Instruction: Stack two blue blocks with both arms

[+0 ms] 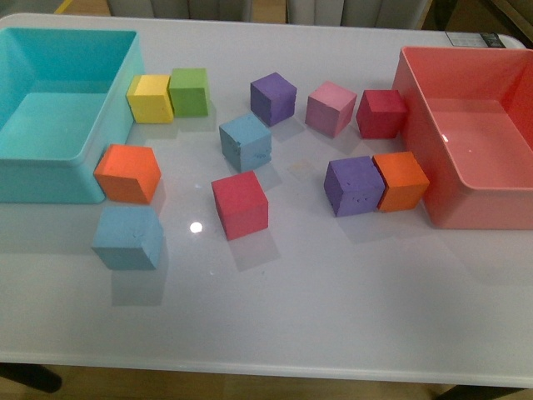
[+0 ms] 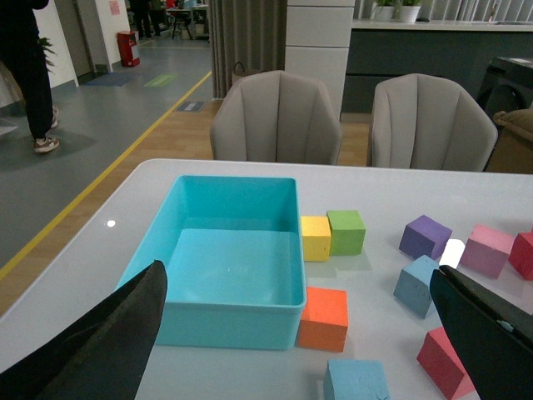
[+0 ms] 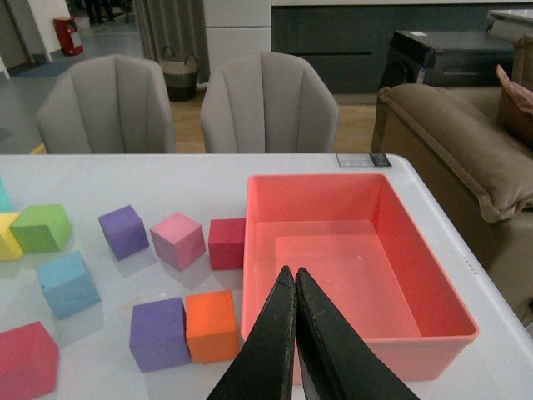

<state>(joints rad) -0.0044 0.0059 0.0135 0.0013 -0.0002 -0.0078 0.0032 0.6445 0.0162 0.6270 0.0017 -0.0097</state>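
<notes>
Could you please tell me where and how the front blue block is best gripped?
Come straight down and pinch the front blue block across its left and right faces: it sits flat with both sides free, while an orange block crowds its far side.

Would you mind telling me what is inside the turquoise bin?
Nothing visible: the turquoise bin shows only its bare floor in the left wrist view. One near corner is covered by a finger of the left gripper, so that patch cannot be checked.

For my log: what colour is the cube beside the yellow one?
Green; the cube shows best in front view.
</notes>
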